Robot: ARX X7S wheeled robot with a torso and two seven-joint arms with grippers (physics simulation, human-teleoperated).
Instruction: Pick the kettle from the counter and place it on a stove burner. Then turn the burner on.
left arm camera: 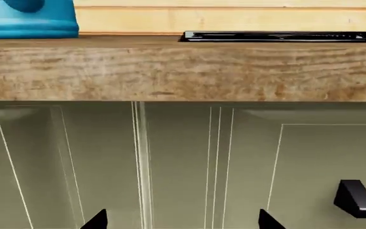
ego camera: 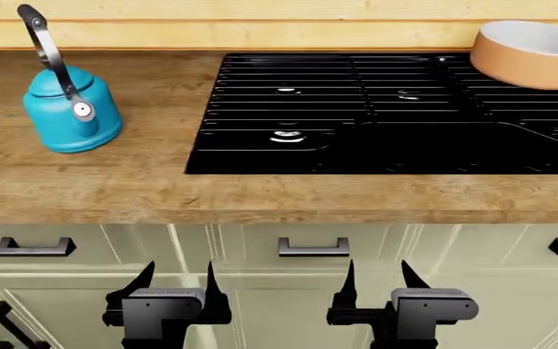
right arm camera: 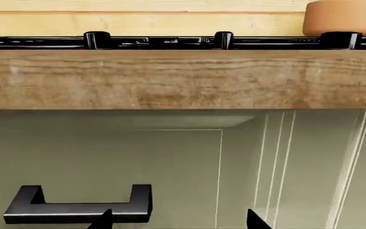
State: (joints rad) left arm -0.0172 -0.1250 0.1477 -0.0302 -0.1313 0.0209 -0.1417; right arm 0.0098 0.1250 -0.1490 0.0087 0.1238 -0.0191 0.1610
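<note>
The teal-blue kettle stands upright on the wooden desk, toward its left end and well apart from the glossy black cooktop, with its tall black arched handle leaning toward the back wall and its silver-capped spout facing forward. The nearest stove burner, marked by a small round cap among ridged grate bars, lies at the cooktop's front left corner with bare wood between it and the kettle. A tan bowl sits on the far right grates. Both arms hang low in front of the pale green drawers, below the desk's thick front edge. The left hand has its two dark fingers spread wide with nothing between them, and the right hand is likewise spread apart and empty. In the left wrist view the kettle's base shows on the desk top beyond the edge, with the cooktop's rim off to one side; the right wrist view faces a dark drawer handle under the slab.
</note>
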